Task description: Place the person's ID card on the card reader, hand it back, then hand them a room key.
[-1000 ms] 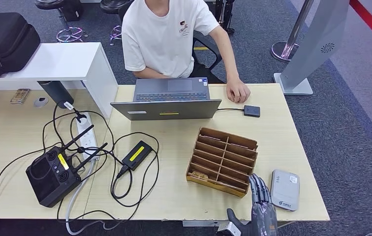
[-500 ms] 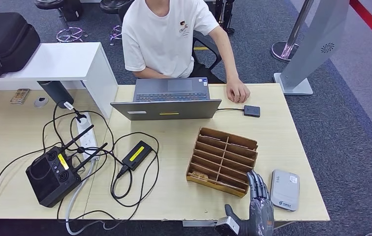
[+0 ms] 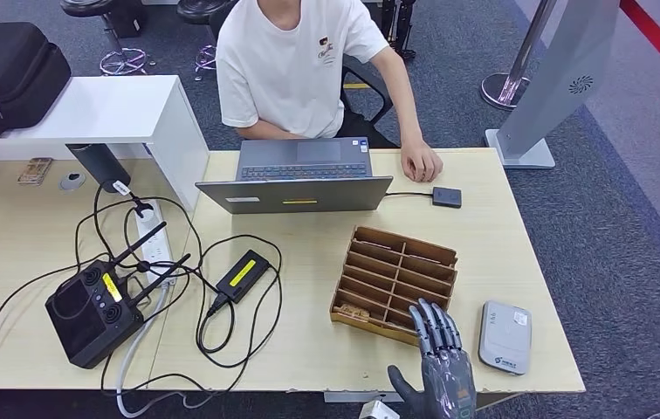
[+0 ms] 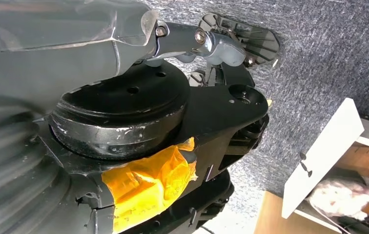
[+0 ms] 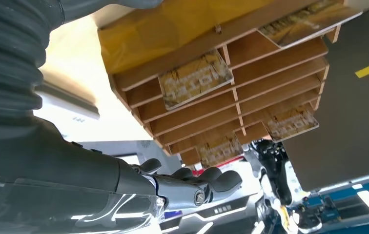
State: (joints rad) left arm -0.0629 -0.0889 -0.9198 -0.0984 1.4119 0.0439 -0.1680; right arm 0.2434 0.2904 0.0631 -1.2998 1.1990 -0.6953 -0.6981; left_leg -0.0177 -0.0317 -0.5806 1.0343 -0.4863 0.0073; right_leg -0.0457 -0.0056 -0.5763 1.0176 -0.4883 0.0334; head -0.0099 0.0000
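Observation:
My right hand (image 3: 438,362) rises over the table's near edge with its fingers straight and apart, holding nothing; its fingertips (image 3: 431,312) reach the near right corner of the wooden slotted rack (image 3: 396,262). A patterned key card (image 3: 353,310) lies in the rack's near left slot. The right wrist view shows the hand (image 5: 192,185) below the rack (image 5: 187,114), with several key cards (image 5: 194,80) in the slots. The grey card reader (image 3: 505,336) lies just right of the hand. In the left wrist view a thumb of my left hand (image 4: 214,43) hangs over grey carpet.
A person in a white shirt sits behind the open laptop (image 3: 296,179), one hand (image 3: 421,163) resting on the table. A small black box (image 3: 447,196) on a cable lies near that hand. A black controller (image 3: 91,310), a power brick (image 3: 241,275) and tangled cables cover the table's left side.
My right hand has risen and shifted left, from beside the card reader to the rack's near right corner. The person and the table items have not moved.

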